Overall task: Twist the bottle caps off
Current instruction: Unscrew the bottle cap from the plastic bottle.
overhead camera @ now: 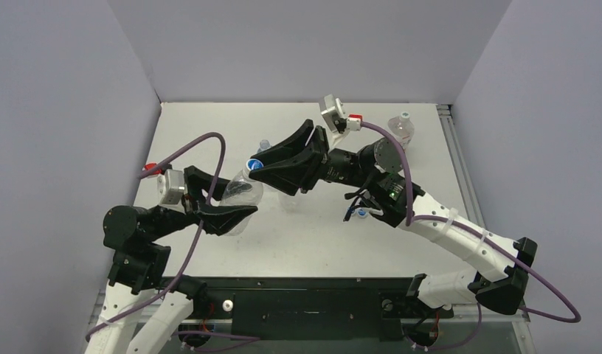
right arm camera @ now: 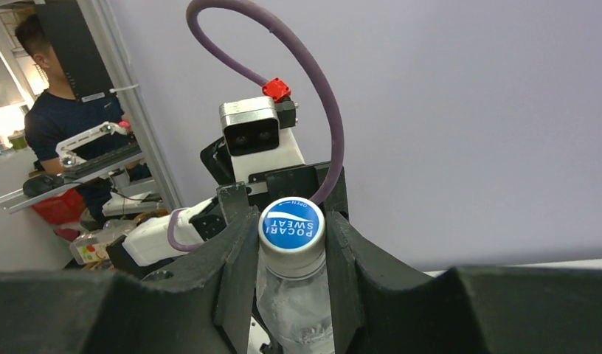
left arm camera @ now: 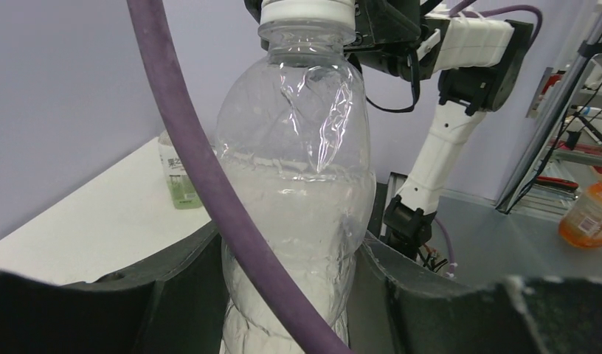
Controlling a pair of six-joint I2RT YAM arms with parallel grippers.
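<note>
black left claw (overhead camera: pixel 237 198) clenched round the belly of a crinkly clear plastic bottle (left arm camera: pixel 294 184) held tilted over the white table (overhead camera: pixel 305 236), black right claw (right arm camera: pixel 292 247) pinching its small round blue cap (right arm camera: pixel 291 226), white lettering says POCARI SWEAT, tiny OPEN at the rim

Landmark: held bottle (overhead camera: pixel 243 190).
Its sides: left gripper (overhead camera: pixel 235 205) clamped on.
Its cap (right arm camera: pixel 291 226): right gripper (overhead camera: pixel 255 165) clamped on.
Behind: small bottle (overhead camera: pixel 264 145) stands near.
Near side: table (overhead camera: pixel 305 247) passable.

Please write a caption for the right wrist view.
Right fingers grip the blue cap of a clear bottle.
</note>
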